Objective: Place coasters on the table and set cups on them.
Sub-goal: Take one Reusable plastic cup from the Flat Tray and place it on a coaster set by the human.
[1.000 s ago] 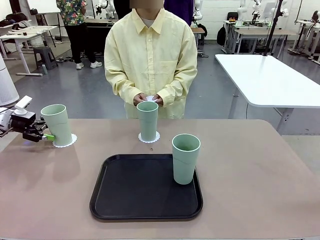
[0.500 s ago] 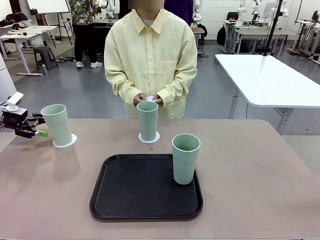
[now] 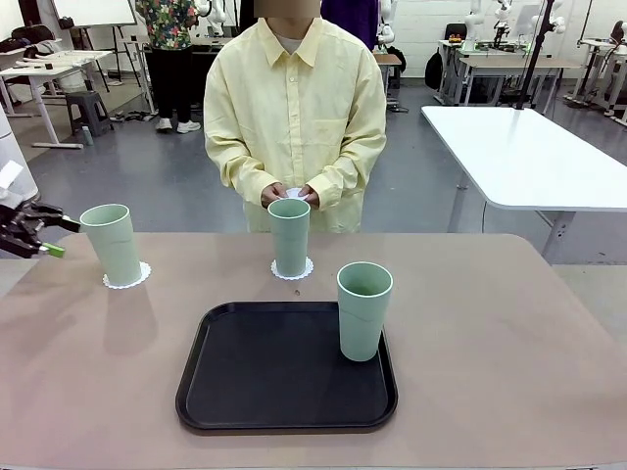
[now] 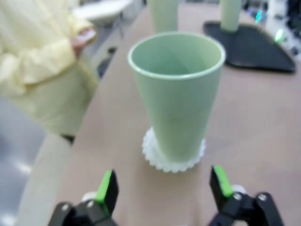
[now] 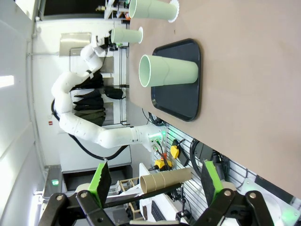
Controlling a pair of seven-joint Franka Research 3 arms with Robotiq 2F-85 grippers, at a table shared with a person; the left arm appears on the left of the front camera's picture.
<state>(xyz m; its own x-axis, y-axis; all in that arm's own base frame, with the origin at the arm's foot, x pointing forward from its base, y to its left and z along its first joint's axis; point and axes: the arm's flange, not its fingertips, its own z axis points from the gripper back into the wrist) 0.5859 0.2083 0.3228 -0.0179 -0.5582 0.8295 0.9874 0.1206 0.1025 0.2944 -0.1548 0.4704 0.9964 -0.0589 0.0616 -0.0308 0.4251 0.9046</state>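
Left fingers (image 4: 107, 190): spread apart, drawn back clear of the tall pale sage-green plastic cup (image 3: 115, 245).
Cup: unmoved on its white lacy paper coaster (image 3: 127, 277).
Right fingers (image 5: 100, 182): spread apart, empty.

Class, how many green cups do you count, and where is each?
3. Left cup: on a coaster, table's left. Middle cup: on a coaster, far side. Third cup: on the black tray, right side.

Front camera faces person (image 3: 294, 108) across table (image 3: 509, 323); left wrist close to left cup (image 4: 176, 89); right wrist sideways, far; all share tray (image 3: 284, 367).
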